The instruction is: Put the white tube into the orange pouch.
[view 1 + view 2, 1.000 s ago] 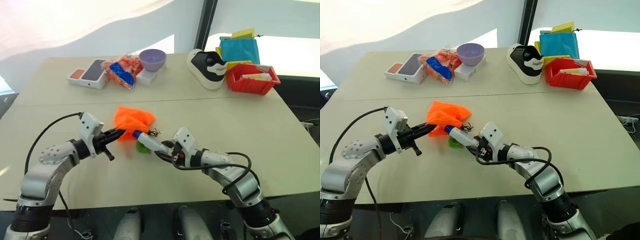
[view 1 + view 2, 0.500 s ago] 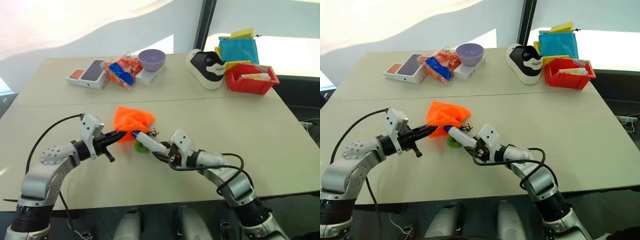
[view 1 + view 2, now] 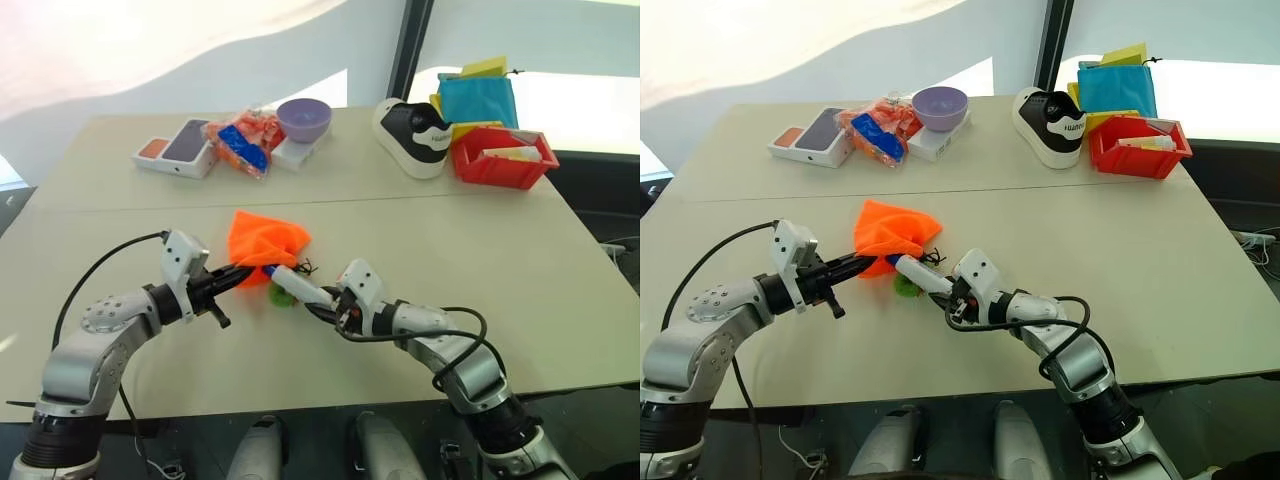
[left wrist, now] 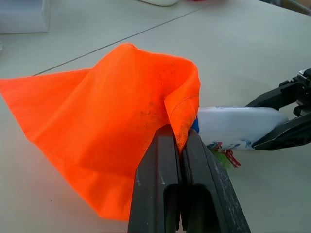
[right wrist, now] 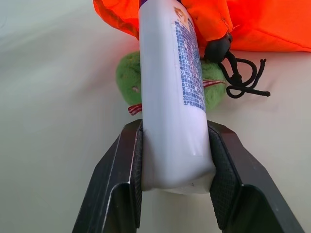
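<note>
The orange pouch [image 3: 262, 240] lies on the table with its near rim lifted. My left gripper [image 3: 245, 272] is shut on that rim [image 4: 182, 116], which holds the mouth open. My right gripper [image 5: 176, 127] is shut on the flat tail end of the white tube [image 5: 172, 92], and both fingers press its sides. The tube [image 3: 295, 285] points up and to the left, with its blue cap at the pouch's mouth. Under the tube lies the fuzzy green ring [image 5: 127, 77], next to the black cord [image 5: 240, 77].
Along the table's far side stand a phone box [image 3: 178, 150], a crinkly snack packet [image 3: 240, 142], a purple bowl [image 3: 304, 118], a black-and-white shoe [image 3: 413, 135] and a red bin [image 3: 503, 157]. Bare tabletop [image 3: 450, 250] lies to the right of the arms.
My right forearm has shifted a little to the left. The tube's cap stays at the pouch's mouth. My left gripper keeps its hold on the rim.
</note>
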